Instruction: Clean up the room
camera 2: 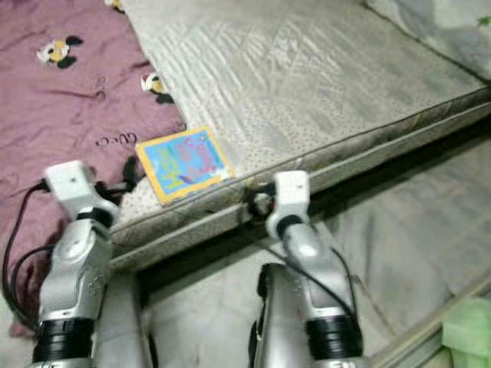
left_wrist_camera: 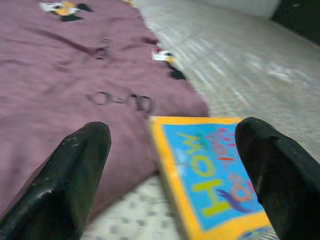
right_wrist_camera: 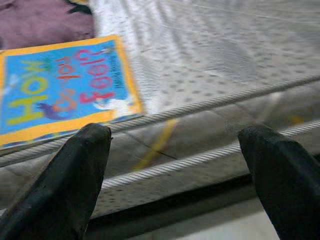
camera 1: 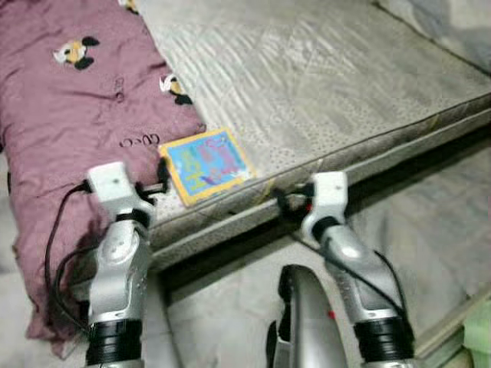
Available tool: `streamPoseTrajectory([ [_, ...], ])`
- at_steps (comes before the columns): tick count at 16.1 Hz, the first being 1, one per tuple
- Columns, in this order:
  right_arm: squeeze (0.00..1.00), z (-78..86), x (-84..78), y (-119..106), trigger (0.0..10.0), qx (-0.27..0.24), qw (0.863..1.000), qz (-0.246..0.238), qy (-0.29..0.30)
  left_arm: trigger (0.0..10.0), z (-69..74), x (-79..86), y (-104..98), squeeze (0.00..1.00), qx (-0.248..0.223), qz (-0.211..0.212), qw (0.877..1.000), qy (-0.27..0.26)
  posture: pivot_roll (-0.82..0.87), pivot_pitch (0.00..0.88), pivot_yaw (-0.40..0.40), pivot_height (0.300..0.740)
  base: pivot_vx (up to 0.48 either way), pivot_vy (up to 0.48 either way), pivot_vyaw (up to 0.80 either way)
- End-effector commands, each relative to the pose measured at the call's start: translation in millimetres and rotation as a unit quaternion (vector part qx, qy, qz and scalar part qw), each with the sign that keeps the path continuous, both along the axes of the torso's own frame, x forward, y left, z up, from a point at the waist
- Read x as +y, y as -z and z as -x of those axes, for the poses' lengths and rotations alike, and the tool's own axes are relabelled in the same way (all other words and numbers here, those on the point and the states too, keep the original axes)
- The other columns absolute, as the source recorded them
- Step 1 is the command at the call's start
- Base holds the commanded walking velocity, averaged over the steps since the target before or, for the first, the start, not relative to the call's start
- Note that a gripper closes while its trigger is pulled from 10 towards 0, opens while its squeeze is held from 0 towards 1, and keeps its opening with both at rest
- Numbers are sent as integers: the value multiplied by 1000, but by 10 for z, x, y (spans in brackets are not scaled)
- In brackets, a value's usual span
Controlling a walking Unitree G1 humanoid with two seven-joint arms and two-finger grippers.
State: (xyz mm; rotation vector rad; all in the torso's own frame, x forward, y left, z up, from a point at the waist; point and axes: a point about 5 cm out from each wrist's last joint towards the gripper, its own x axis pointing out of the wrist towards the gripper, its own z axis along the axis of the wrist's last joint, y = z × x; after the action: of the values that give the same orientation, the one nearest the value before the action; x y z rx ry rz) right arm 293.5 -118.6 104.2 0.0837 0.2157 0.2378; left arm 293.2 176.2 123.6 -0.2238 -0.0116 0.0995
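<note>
Book cover, yellow-bordered and blue (camera 1: 205, 165), lies flat at the near edge of the grey quilted mattress (camera 1: 322, 84), just beside the purple patterned blanket (camera 1: 69, 115). Our left gripper (left_wrist_camera: 172, 165) hangs spread over its left edge; our right gripper (right_wrist_camera: 175, 165), spread too, faces the mattress edge. Closing now, we could nudge the thin book off onto the floor, or pinch blanket instead.

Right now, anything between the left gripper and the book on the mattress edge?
Nothing visible. The left gripper is open and faces the book, which lies flat at the mattress edge. The purple blanket lies beside the book's far-left side, not across the approach. The right gripper hangs open by the mattress side.
</note>
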Motion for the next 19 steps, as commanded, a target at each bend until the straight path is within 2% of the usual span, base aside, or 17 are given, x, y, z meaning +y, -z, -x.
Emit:
streamPoseTrajectory([
  [1,0,9,25,-4,10000,1,1000,-2,-4,10000,10,59,71,0,20,4,1000,-15,-82,163,-74,540,0,0,0],
  [6,0,125,-42,-61,10000,-2,1000,-2,-1,10000,-194,47,184,0,47,49,998,-8,-128,202,-57,487,0,0,0],
  [9,0,193,-124,-63,10000,3,1000,2,7,10000,-319,-53,218,0,56,59,997,11,-157,220,-51,487,0,0,0],
  [11,0,274,-186,-92,10000,7,1000,13,14,10000,-438,-164,267,0,66,85,994,21,-187,239,-54,487,0,0,0],
  [17,0,379,-243,-92,10000,21,999,21,18,10000,-564,-309,334,0,77,147,986,24,-219,250,-58,487,0,0,0],
  [19,0,385,-248,-96,10000,23,999,22,18,10000,-567,-316,355,0,80,153,985,21,-222,250,-58,487,0,0,0],
])
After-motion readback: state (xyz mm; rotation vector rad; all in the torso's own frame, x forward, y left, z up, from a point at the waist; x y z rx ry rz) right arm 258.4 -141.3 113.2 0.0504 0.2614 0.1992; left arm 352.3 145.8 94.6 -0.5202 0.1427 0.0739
